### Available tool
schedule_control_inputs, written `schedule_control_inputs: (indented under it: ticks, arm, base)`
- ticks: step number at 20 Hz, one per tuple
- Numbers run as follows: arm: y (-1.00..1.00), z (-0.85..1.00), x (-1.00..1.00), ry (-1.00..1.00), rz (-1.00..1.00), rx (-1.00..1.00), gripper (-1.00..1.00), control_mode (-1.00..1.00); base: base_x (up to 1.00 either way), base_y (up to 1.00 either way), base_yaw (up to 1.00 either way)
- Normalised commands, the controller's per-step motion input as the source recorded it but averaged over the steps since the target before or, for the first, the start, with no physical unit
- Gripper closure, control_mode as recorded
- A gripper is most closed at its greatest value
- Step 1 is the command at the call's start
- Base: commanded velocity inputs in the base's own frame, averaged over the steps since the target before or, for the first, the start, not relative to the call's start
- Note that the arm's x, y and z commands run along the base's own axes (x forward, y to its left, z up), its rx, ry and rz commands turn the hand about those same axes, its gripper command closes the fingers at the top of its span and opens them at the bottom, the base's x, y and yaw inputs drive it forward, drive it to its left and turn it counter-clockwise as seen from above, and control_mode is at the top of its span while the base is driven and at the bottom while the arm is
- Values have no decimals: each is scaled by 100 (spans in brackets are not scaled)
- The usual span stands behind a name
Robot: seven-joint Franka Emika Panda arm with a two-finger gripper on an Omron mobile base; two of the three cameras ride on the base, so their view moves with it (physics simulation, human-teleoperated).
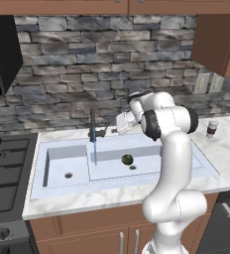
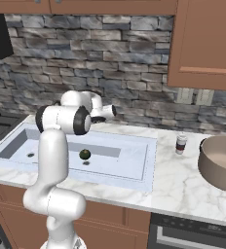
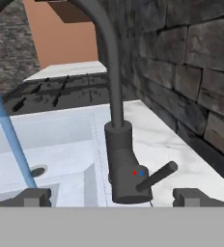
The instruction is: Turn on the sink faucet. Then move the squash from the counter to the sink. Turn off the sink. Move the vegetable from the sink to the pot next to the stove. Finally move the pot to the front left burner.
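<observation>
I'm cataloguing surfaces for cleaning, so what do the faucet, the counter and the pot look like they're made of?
The faucet looks like dark matte metal: an even charcoal, no shine. The counter looks like polished white marble, going by its grey veining. The pot seems brushed brownish-grey metal with a paler inside, though a coating is possible.

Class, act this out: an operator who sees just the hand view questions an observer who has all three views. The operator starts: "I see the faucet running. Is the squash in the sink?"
Observer: Yes, the squash is in the large bowl of the sink.
Operator: And where is the pot?
Observer: The pot stands on the counter, right of the sink, with a small jar between them.
</observation>
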Motion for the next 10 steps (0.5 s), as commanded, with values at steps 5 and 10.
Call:
schedule_control_inputs:
  ticks: [5, 10]
  arm:
    - [0, -9, 23, 4, 3, 0, -100, -100]
    - [1, -11, 14, 5, 1, 0, -100, -100]
  base:
    - [0, 0, 0]
    - [0, 0, 0]
